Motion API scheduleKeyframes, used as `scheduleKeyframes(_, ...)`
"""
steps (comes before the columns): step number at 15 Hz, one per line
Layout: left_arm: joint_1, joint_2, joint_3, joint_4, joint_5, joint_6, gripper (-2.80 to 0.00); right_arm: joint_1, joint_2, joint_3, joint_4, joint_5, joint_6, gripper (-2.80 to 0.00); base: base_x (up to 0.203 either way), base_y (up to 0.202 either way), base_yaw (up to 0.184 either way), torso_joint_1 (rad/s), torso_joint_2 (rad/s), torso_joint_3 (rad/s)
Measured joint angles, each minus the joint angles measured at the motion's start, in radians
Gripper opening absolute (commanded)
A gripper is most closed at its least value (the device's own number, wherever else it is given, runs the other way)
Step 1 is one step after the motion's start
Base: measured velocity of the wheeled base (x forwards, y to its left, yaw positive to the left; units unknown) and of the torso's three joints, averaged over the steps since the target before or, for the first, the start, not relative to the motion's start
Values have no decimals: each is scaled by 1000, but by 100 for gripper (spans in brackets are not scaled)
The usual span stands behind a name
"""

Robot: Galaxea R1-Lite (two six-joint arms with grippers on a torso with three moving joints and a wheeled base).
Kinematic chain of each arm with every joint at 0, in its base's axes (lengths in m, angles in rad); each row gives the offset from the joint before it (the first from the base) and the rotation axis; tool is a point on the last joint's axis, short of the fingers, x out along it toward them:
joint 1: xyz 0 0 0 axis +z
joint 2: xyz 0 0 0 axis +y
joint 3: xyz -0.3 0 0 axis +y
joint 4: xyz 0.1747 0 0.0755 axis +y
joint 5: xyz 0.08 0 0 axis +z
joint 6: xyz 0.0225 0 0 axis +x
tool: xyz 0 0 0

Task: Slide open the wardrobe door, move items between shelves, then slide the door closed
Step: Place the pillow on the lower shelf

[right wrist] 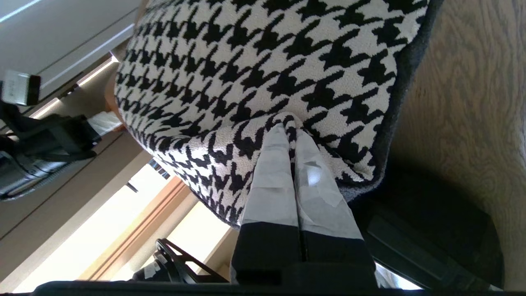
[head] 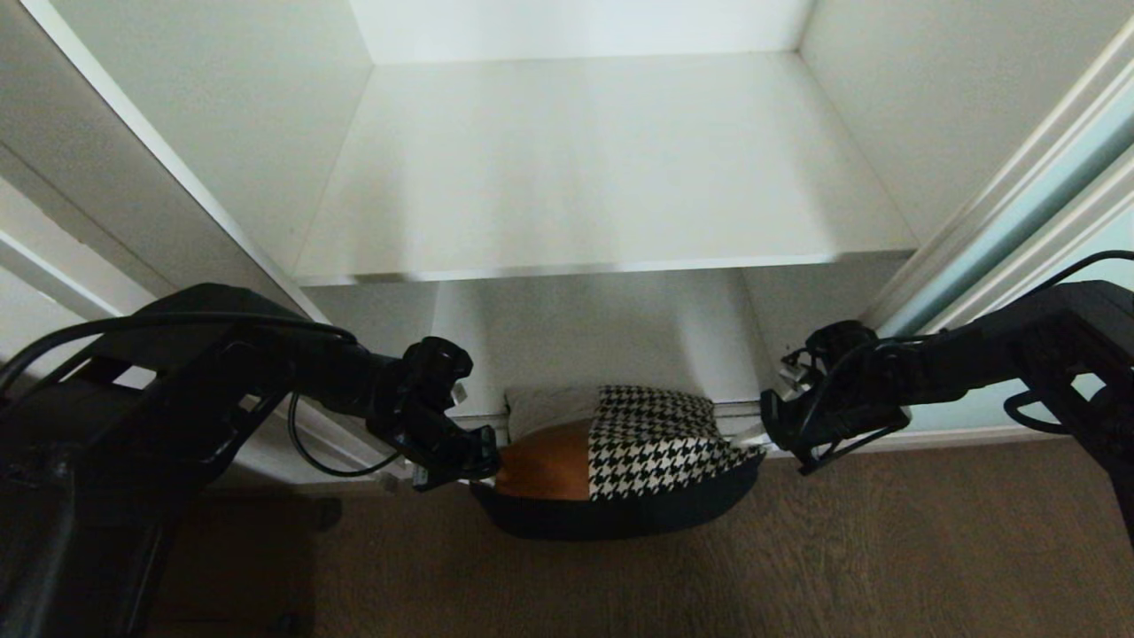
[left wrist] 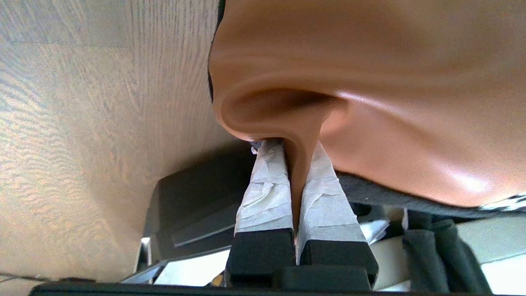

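A: Where is the cushion (head: 651,443)?

B: It hangs between the two hands, in front of the lower opening of the wardrobe and just below the front edge of the white shelf (head: 585,177). Its houndstooth face with the tan-orange patch (head: 547,461) points up and toward the shelf; the black back sags below, above the brown wood floor (head: 797,558).

A: What is the left hand (head: 474,456) doing?

B: It is clamped on the cushion's tan-orange corner. In the left wrist view its taped fingers (left wrist: 265,185) stand together with a thin fold of the orange cover pinched between them.

A: And the right hand (head: 766,434)?

B: It is clamped on the opposite corner of the cushion, on the houndstooth side. In the right wrist view its taped fingers (right wrist: 273,176) are pressed together on a ridge of the patterned fabric, next to the cushion's black edge.

A: So the cushion is off the floor?

B: It looks so: its black underside bulges downward between the two grips, and the floor shows beyond it. Whether its far edge touches the wardrobe's bottom rail I cannot tell.

A: What lies around the cushion?

B: Above it, the shelf runs the width of the compartment, with the white side panel (head: 230,115) to the cushion's left. To the cushion's right stands the sliding wardrobe door (head: 1028,195), pale aqua glass in a light frame, pushed aside so the compartment is open.
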Motion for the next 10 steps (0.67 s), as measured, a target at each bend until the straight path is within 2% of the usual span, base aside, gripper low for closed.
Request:
scheduleKeyframes(1, 0, 0, 6, 0, 3, 11, -280, 0, 0, -2, 1, 0, 1, -280, 0, 0, 0, 0, 0, 0)
scheduleKeyframes(2, -1, 0, 12, 1, 4, 20, 0, 0, -1, -3, 1, 0, 1, -280, 0, 0, 0, 0, 0, 0)
scheduleKeyframes(10, -15, -22, 71, -8, 2, 46, 0, 0, -14, 11, 2, 0, 3, -280, 0, 0, 0, 0, 0, 0)
